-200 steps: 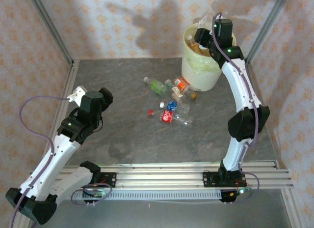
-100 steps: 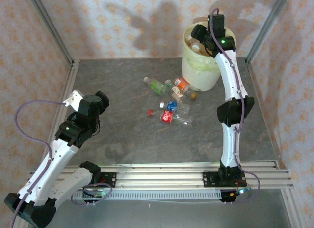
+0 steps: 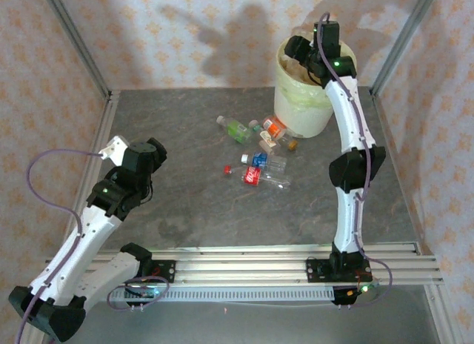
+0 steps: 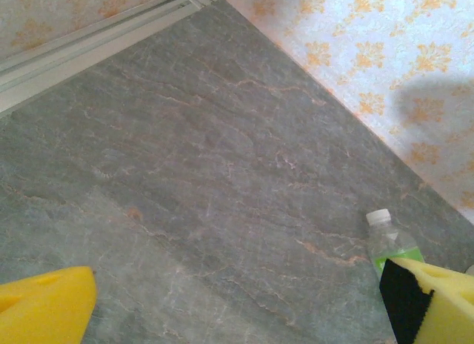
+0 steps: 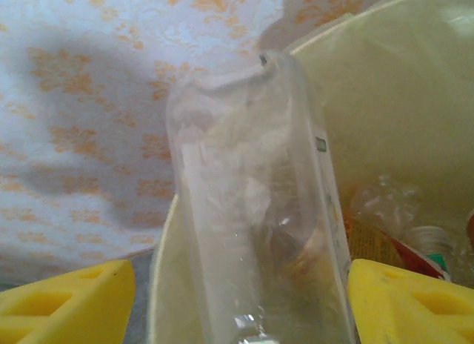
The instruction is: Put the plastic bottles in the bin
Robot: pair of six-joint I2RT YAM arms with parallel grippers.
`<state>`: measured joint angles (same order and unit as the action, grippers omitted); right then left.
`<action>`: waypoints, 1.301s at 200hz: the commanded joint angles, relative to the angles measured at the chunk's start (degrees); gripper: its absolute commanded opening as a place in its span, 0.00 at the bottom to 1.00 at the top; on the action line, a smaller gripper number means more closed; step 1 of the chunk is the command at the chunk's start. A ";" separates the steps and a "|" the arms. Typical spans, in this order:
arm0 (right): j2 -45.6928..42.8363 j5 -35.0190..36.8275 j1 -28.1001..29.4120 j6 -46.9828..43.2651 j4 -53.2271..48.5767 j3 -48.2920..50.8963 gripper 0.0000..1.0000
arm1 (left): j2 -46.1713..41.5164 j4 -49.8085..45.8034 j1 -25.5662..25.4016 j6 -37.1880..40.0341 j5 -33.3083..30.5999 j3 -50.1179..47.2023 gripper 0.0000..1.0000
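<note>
Right pincer point(image 5: 241, 299) over bin point(image 3: 300, 110), clear bottle point(image 5: 252, 210) between parted fingers point(image 5: 67, 299)

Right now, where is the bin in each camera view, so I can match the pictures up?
Top external: the bin stands upper right, at the far end of the tabletop.
Right wrist: the bin takes the right half, bag-lined inside showing, behind a clear bottle.
Left wrist: grey tabletop, with a green-labelled bottle at lower right.
Shared landmark: the orange-flowered wallpaper, in all three.
</note>
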<state>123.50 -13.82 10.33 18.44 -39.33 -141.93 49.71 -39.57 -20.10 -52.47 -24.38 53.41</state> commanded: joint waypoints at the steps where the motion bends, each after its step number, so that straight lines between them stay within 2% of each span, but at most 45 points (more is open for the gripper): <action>1: -8.42 -5.23 0.04 -2.65 8.04 5.65 0.76 | 1.22 0.97 0.39 0.02 0.09 -0.23 1.00; 31: -15.23 -8.54 0.03 -4.17 15.16 16.05 0.77 | 2.88 1.11 0.41 0.49 0.99 0.55 1.00; 84: -25.24 -6.15 0.02 -7.50 20.21 28.86 0.79 | 3.63 1.81 0.41 0.31 1.46 0.43 1.00; 118: -33.21 -14.08 0.68 -10.70 26.44 42.03 0.87 | 5.40 3.69 0.40 0.05 3.65 0.21 1.00; 135: -38.16 -16.90 2.81 -15.99 29.57 50.83 0.95 | 6.95 6.18 0.41 -0.42 6.51 -0.20 1.00; 143: -40.22 -17.09 4.35 -19.19 29.92 54.60 0.95 | 8.04 7.96 0.45 -0.99 8.60 -0.49 1.00; 172: -43.58 -16.67 9.21 -34.26 22.44 63.93 0.94 | 13.66 15.35 0.36 -4.50 17.54 -1.98 1.00; 200: -41.08 -14.49 12.07 -46.79 11.50 67.38 0.89 | 20.31 19.34 0.33 -7.60 24.00 -1.50 1.00; 239: -34.24 -11.93 13.50 -56.21 -0.31 65.76 0.83 | 26.45 20.97 -1.51 -12.23 28.84 -0.11 1.00; 260: -33.11 -15.13 14.14 -62.21 -2.82 67.38 0.81 | 28.77 20.38 -3.79 -15.02 30.15 -0.34 1.00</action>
<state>89.76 -27.40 23.70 -32.82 -34.96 -75.31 76.73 -20.40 -21.52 -62.70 2.17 52.34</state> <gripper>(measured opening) 0.817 0.994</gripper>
